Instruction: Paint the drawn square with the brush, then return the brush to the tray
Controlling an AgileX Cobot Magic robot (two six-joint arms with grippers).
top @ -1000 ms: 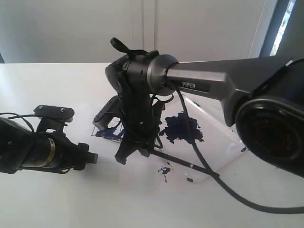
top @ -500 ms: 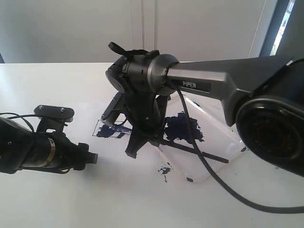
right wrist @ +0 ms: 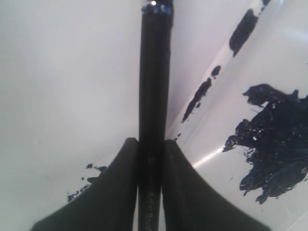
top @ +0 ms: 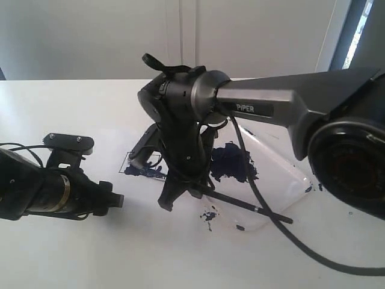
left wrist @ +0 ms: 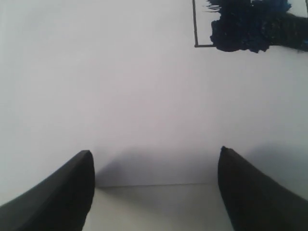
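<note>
Two arms over one white table (top: 60, 259), one gripper on each. Right gripper (top: 180, 194) (right wrist: 150, 144) turned downward between the drawn square and the tray. Its two fingers (right wrist: 118, 192) pressed from both sides on the one brush (top: 240, 206) (right wrist: 155, 72), with no gap left at the shaft. Brush lying nearly flat and low, the handle running away from the gripper over the near corner of the tray and ending just beyond the rim. One small white mark near that end. Bristle tip hidden behind the gripper. Cannot tell whether the handle touches the rim.

One tray (top: 283, 180) (right wrist: 284, 62), clear and shallow, on the table to the right of this gripper. One large dark blue paint blot (top: 231, 161) (right wrist: 274, 139) in its middle, and a few dark smears along the rim in the right wrist view.

One drawn square (top: 139, 167) (left wrist: 240, 24) to the left of the right gripper, partly covered by it in the exterior view. Thin black outline, dark blue paint inside. In the left wrist view, paint reaching a little over one line and a white strip left bare along another.

Two small paint splashes (top: 209, 215) on the table just in front of the tray's near rim, with no outline around them.

Left gripper (left wrist: 154, 159) low at the left, near the square and well apart from the brush. Fingers (left wrist: 57, 192) spread wide, only bare table between them. One black cable (top: 283, 241) hanging from the right arm down to the table.
</note>
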